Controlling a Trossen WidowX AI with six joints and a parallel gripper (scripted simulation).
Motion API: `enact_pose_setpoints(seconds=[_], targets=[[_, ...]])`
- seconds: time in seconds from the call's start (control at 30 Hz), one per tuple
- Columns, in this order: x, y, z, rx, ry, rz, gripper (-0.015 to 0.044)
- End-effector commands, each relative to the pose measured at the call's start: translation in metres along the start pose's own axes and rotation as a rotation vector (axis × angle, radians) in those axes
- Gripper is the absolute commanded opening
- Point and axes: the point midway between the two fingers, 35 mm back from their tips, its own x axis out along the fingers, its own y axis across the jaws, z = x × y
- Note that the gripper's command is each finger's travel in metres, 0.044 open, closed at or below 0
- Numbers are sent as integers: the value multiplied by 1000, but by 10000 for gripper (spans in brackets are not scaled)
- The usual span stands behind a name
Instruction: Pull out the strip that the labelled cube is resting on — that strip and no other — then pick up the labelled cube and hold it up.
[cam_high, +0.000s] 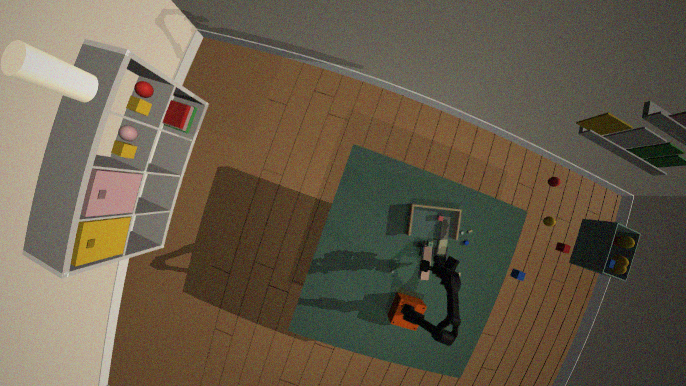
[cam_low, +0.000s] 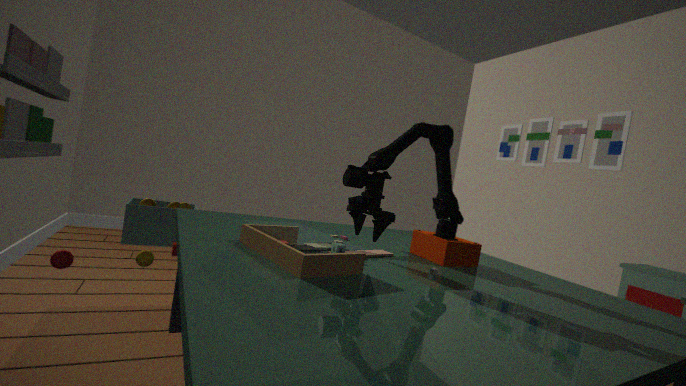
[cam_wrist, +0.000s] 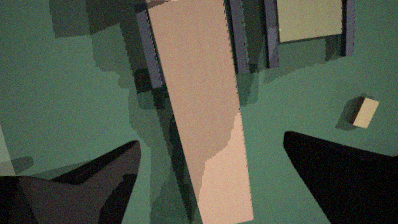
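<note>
"Starting at the left, what can you see from over there?"

"A big grey shelf (cam_high: 47, 200) with a red ball (cam_high: 144, 89) and a pink ball (cam_high: 128, 133) in it. Then comes the desk (cam_high: 370, 200) (cam_low: 240, 320), with an orange box (cam_high: 420, 301) (cam_low: 429, 247) under the black arm (cam_high: 453, 300) (cam_low: 441, 165)."

"And next?"

"A tray (cam_high: 410, 220) (cam_low: 330, 264) with wooden walls. Near it lies a long pink strip (cam_high: 425, 275) (cam_low: 378, 253) (cam_wrist: 200, 95). Up close, it sits between two purple rails (cam_wrist: 150, 52) (cam_wrist: 239, 40), and its near end pokes out past them."

"Is the hand (cam_high: 433, 266) (cam_low: 366, 237) (cam_wrist: 213, 143) holding it?"

"No, its two fingers are spread wide, one to each side of the pink strip, with nothing pinched. From the side, I see the tips up above the desk."

"Where's the cube with the label?"

"I can't tell. There's a little red cube (cam_high: 440, 218) inside the tray, but it's too small to see a label. So I can't say which strip is the right one, either."

"What's on the right?"

"A pale yellow strip (cam_high: 442, 246) (cam_wrist: 310, 20), between rails too. After that, a tiny blue block (cam_high: 466, 242) beside the tray, and way off on the floor, a dark bin (cam_high: 590, 242) (cam_low: 150, 225) with yellow balls in it."
</note>
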Motion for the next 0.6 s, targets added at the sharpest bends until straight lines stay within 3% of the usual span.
enact_pose_setpoints(seconds=[0.0,0.57], targets=[[-2,2,14,4,-2,1,440],[-12,13,85,4,-7,2,440]])
